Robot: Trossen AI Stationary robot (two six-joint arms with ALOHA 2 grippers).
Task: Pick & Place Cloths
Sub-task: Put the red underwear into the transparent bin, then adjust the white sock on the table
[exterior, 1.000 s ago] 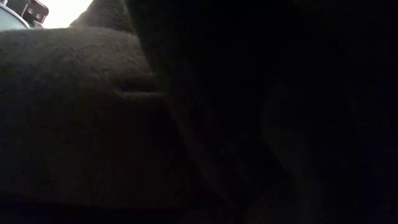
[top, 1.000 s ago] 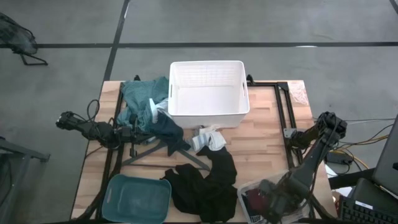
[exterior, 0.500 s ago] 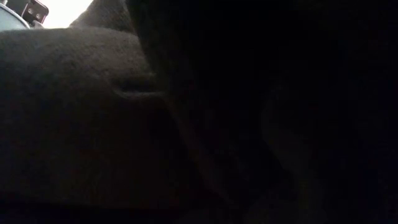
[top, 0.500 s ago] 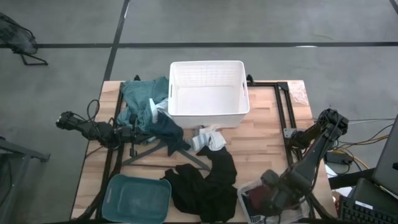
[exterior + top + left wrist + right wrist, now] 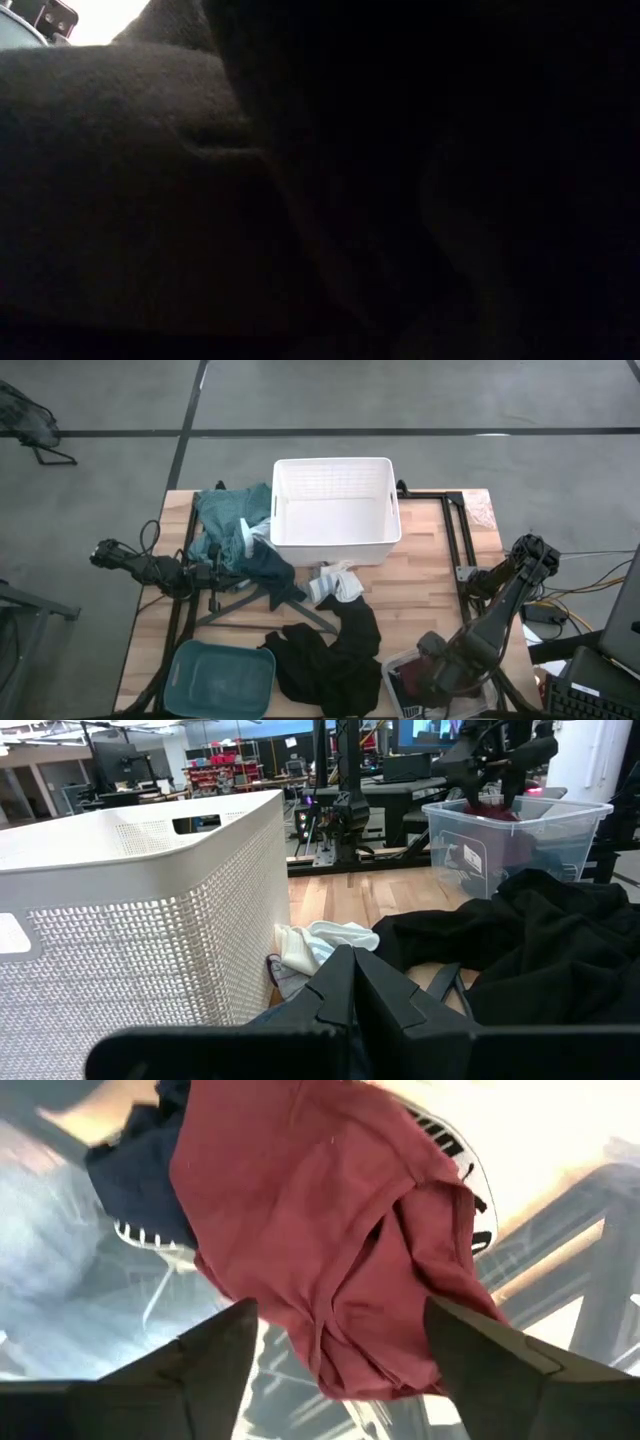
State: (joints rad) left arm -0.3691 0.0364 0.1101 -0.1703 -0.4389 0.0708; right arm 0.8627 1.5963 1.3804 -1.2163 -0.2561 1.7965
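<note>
My right gripper [image 5: 335,1355] hangs with its fingers spread wide over the maroon cloth [image 5: 320,1230], which lies loose below them in the clear bin [image 5: 400,685] at the lower right of the high view. Nothing is between my fingers. A navy piece [image 5: 135,1170] sits beside the maroon one, at the upper left of my right wrist view.

What could go wrong: the maroon cloth is bunched high and part of it seems to ride near the bin's rim, so a fingertip lifting away could snag a fold and drag it back out. From this angle I can't be sure how much overhangs.

My left gripper [image 5: 352,982] rests closed and empty at the middle left of the high view, beside the white basket [image 5: 335,510], waiting.

Further off, the black cloth [image 5: 330,655] sprawls at lower centre, so close to the low camera that it blanks that view. A small white piece [image 5: 335,582] lies just below the basket, the teal-green cloth [image 5: 228,515] is heaped at its left, and a teal tub [image 5: 220,678] sits at the lower left.

The table [image 5: 430,575] is pale wood planking; beyond it is grey floor, and my left wrist view shows a workshop with racks and benches.
</note>
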